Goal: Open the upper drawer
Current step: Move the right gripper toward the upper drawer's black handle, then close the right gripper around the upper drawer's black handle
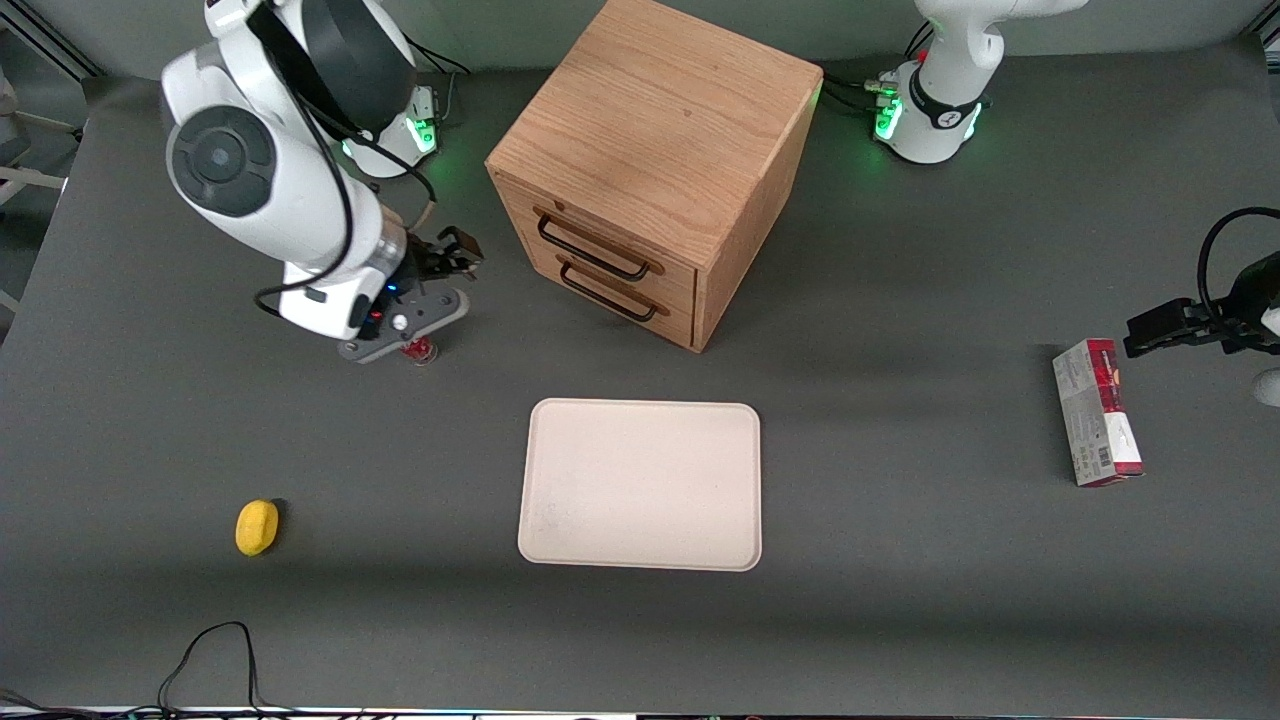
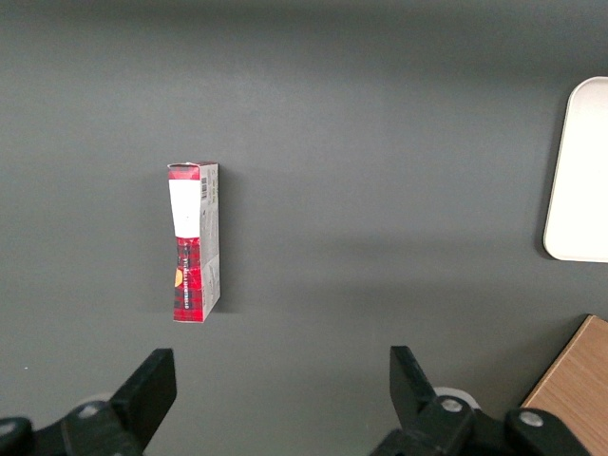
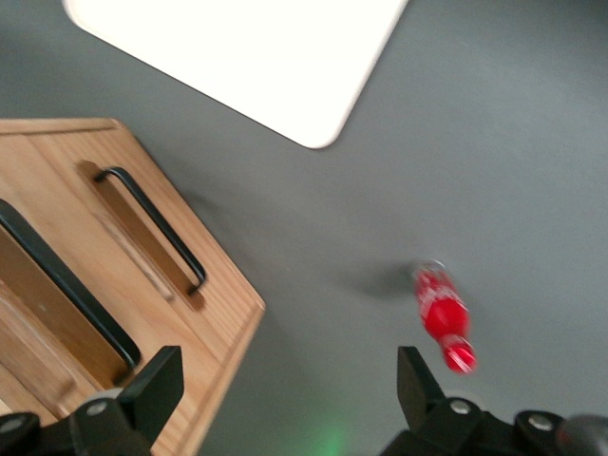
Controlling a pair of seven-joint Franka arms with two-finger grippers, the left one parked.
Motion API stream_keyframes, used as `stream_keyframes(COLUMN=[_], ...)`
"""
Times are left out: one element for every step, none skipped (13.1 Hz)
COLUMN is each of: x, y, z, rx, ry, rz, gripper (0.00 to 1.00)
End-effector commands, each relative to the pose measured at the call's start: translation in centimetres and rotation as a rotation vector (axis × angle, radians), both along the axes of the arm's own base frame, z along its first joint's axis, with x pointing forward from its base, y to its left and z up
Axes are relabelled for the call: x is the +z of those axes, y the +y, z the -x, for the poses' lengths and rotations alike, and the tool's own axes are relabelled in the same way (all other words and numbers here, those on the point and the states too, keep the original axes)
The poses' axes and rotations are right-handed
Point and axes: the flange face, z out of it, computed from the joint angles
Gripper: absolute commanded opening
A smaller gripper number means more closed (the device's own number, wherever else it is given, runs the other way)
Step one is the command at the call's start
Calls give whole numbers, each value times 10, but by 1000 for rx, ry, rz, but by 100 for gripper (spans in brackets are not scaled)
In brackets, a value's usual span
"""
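The oak cabinet [image 1: 655,120] stands at the middle of the table. Its upper drawer [image 1: 612,243] looks shut, flush with the front, with a long black wire handle [image 1: 592,250]. The identical lower drawer [image 1: 640,300] is just beneath it. My right gripper [image 1: 452,255] hovers open and empty in front of the cabinet, toward the working arm's end, apart from both handles. In the right wrist view my gripper [image 3: 285,380] is open over the table by the cabinet's bottom edge, with the upper handle [image 3: 66,285] and the lower handle [image 3: 152,228] in sight.
A small red bottle [image 1: 420,351] stands on the table under my wrist and shows in the right wrist view [image 3: 445,318]. A cream tray [image 1: 640,485] lies nearer the front camera. A yellow object [image 1: 257,526] and a red-and-white box [image 1: 1097,412] lie toward opposite ends.
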Motion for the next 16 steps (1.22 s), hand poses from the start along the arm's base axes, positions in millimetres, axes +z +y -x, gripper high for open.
stream_keyframes(x=[-13,-24,-33,-32,-35,-38,-41,-46,-50,-58,-62,-65,-67,-71,-74,-81], y=[43,56,73,89,109,117,120,130,135,134,134,134,134,133,134,133], z=[0,3,9,15,29,35,39,48,52,55,56,57,57,58,58,60], rx=[87,127,163,197,251,276,283,314,365,379,381,384,397,406,409,410], ry=[5,18,22,-10,-39,-46,-39,-34,-28,-15,-6,-1,0,5,-1,10], rz=[-54,-61,-74,-77,-47,-29,-26,-24,-27,-21,-18,-17,-19,-18,-21,-16], gripper=[100,100,100,100,98,94,94,95,97,100,100,100,100,100,100,100])
